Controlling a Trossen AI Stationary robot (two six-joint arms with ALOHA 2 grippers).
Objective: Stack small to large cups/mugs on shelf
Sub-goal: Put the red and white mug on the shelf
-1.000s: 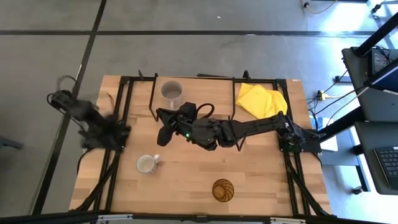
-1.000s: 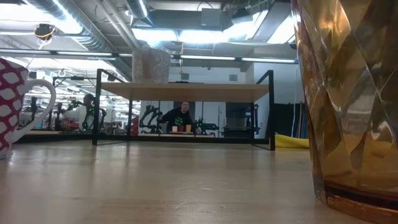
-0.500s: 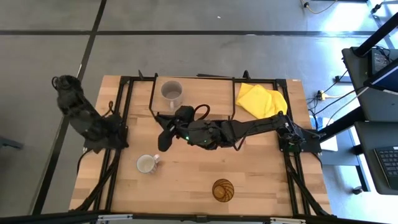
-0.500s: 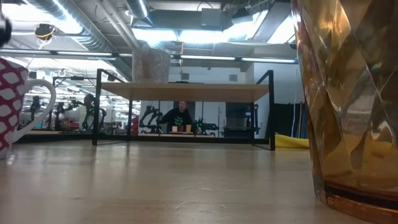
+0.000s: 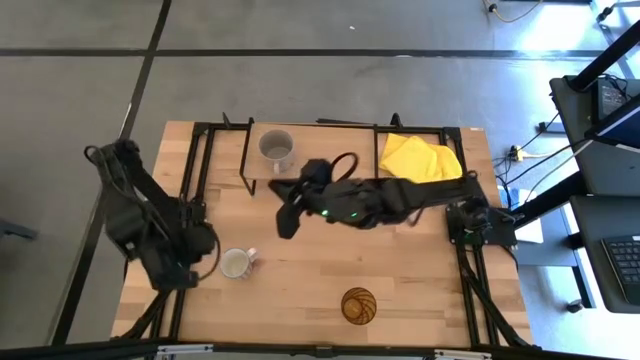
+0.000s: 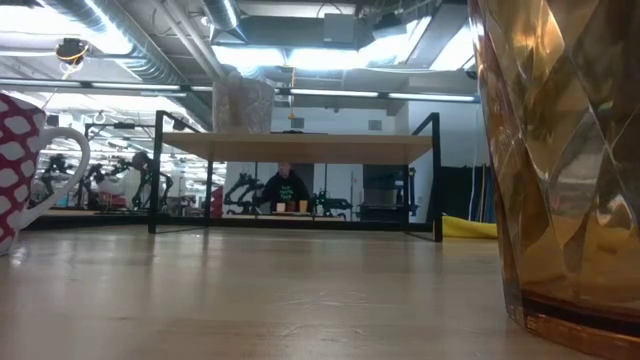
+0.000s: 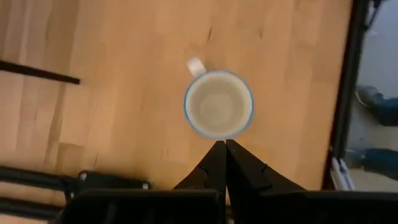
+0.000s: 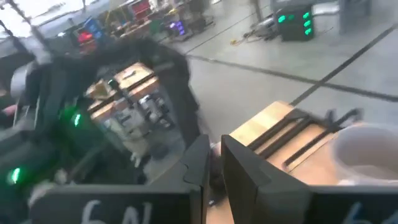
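The grey mug (image 5: 277, 148) stands upright on the shelf (image 5: 335, 150) at its left end; it also shows in the low view (image 6: 243, 104). The white mug (image 5: 236, 263) stands upright on the table, its handle (image 7: 196, 65) to the far right. The amber tumbler (image 5: 360, 305) stands near the front edge. My left gripper (image 5: 208, 262) is shut and hangs above the table just left of the white mug (image 7: 218, 104), fingers pointing down. My right gripper (image 5: 288, 215) is slightly open, in front of the shelf, holding nothing.
A yellow cloth (image 5: 420, 160) lies at the far right of the table. The shelf's black legs (image 6: 158, 172) stand on the table. A person (image 6: 288, 188) is far off in the room behind. Bare tabletop (image 5: 320, 265) lies between the white mug and the tumbler.
My left arm has turned and come down beside the white mug. My right gripper has drawn away from the shelf's left end toward the table's right. The mugs and tumbler have stayed put.
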